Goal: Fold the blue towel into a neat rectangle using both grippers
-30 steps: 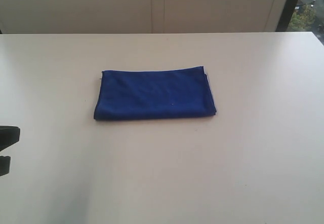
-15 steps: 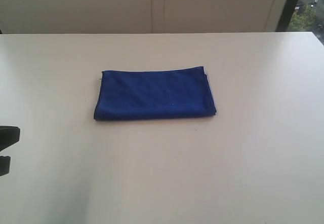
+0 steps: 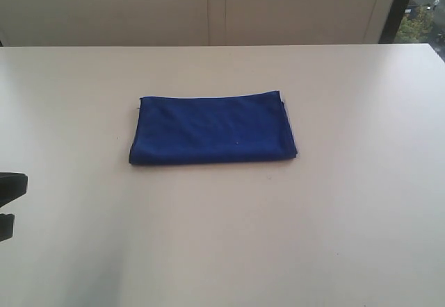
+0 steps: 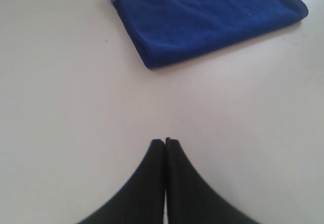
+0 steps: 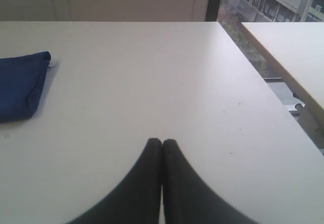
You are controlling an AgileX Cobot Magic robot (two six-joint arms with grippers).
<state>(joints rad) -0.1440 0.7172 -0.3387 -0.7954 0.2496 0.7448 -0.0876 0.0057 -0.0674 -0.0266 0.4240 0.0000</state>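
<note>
The blue towel (image 3: pixel 212 128) lies folded into a flat rectangle in the middle of the white table (image 3: pixel 334 203). In the left wrist view the blue towel (image 4: pixel 207 16) lies well beyond my left gripper (image 4: pixel 165 141), whose fingers are pressed together with nothing between them. A black part of the left arm (image 3: pixel 10 203) shows at the exterior view's left edge, far from the cloth. My right gripper (image 5: pixel 162 141) is also shut and empty over bare table. One end of the blue towel (image 5: pixel 20 84) shows off to its side. The right arm is out of the exterior view.
Past the table's far edge stands a pale panelled wall (image 3: pixel 208 8). At the right is a window with greenery outside (image 3: pixel 421 15). The right wrist view shows the table's side edge (image 5: pixel 253 72) and a second table (image 5: pixel 288 46) beyond a gap.
</note>
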